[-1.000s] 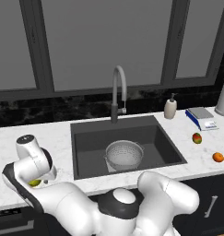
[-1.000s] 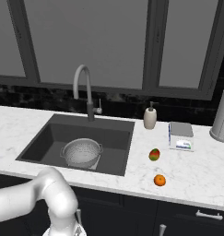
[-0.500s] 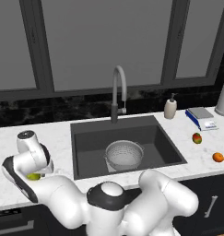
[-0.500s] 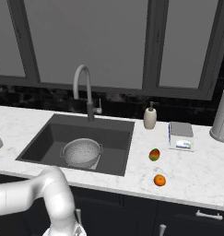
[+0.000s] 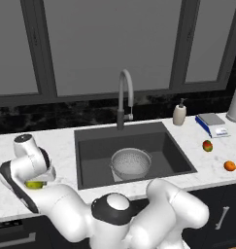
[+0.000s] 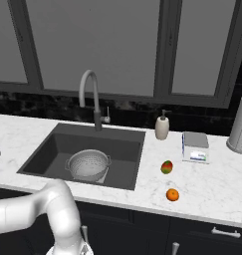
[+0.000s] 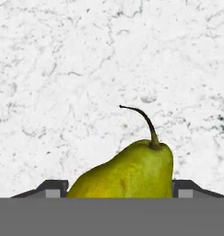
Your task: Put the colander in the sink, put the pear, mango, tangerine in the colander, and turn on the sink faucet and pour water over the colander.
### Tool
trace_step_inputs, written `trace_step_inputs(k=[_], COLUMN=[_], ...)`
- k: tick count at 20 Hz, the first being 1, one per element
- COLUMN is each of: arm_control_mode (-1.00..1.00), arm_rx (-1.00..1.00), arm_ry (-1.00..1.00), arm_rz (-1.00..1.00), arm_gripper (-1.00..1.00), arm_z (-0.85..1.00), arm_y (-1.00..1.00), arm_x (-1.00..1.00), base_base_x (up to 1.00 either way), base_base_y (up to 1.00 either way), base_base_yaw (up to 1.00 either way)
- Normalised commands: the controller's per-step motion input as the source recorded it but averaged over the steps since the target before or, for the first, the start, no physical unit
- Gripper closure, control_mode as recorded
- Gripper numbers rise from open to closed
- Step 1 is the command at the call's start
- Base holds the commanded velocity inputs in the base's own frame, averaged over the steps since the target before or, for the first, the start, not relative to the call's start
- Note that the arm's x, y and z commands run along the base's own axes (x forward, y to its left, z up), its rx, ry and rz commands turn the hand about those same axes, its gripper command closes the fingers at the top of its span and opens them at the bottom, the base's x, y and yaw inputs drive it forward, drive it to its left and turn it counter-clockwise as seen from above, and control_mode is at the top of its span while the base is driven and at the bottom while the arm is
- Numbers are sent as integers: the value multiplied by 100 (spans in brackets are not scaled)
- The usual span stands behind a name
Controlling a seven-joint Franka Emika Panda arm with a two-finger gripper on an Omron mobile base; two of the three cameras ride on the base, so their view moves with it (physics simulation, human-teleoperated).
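The pear (image 7: 132,170), yellow-green with a thin dark stem, is held in my gripper just above the white marble counter left of the sink (image 5: 90,155). My gripper (image 7: 120,189) is down over it, closed on it, with one dark fingertip against each side. In the left base view the pear (image 5: 35,185) peeks out under my hand. The silver colander (image 5: 131,163) (image 6: 87,164) sits in the sink basin (image 6: 127,149) with no fruit in it. The mango (image 5: 207,145) (image 6: 166,167) and the tangerine (image 5: 229,166) (image 6: 172,194) lie on the counter right of the sink. No stream falls from the sink faucet (image 5: 124,92) (image 6: 90,89).
A soap bottle (image 6: 162,128) stands behind the sink's right corner. A blue-edged box (image 6: 194,147) and a grey canister (image 6: 239,124) sit at the far right. My own arm bulks low in front of the sink.
My arm's lower links have shifted a little in front of the sink while the hand stays low over the pear. The pear has been lifted slightly with the hand; the other fruit and the colander have not moved.
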Motion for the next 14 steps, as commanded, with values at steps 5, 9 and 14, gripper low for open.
trace_step_inputs(k=[5,9,14], arm_control_mode=[-100,-100,-100], arm_rx=[-1,-5,-5], arm_ry=[-26,-29,-14], arm_rz=[-3,-7,-12], arm_gripper=[100,100,100], arm_z=[49,43,12], arm_y=[-94,-100,-100], arm_x=[-36,-7,11], base_base_x=[0,0,0], base_base_y=[0,0,0], base_base_yaw=[0,0,0])
